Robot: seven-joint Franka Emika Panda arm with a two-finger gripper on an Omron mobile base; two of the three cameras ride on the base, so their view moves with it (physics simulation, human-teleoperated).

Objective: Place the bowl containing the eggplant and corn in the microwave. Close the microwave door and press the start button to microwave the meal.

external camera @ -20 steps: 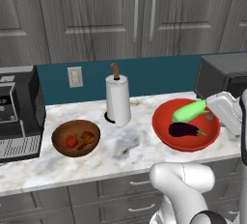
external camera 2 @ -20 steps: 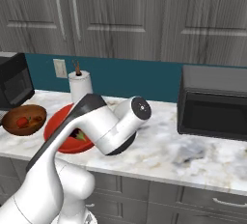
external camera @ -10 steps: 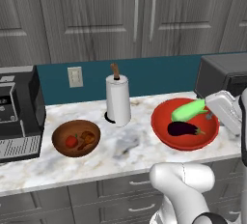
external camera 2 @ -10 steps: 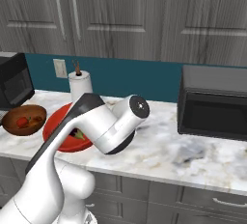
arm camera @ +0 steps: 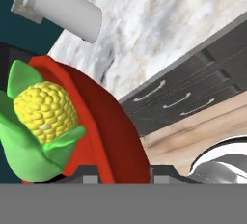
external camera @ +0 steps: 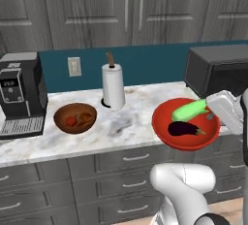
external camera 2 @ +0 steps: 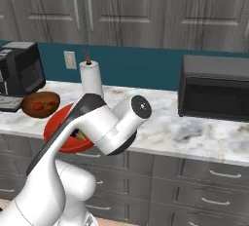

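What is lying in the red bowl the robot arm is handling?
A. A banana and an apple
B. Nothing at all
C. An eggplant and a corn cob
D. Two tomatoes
C: the red bowl holds a dark purple eggplant and a green-husked corn cob, its yellow kernels plain in the hand view.

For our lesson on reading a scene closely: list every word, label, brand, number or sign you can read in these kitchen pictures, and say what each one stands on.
No text can be read anywhere.
Coffee machine: its front panel carries small pale marks, too small and blurred to read.
Microwave: plain black, with no legible label.
Bowl, corn, eggplant, paper towel roll, wall outlet, cabinets: no writing.
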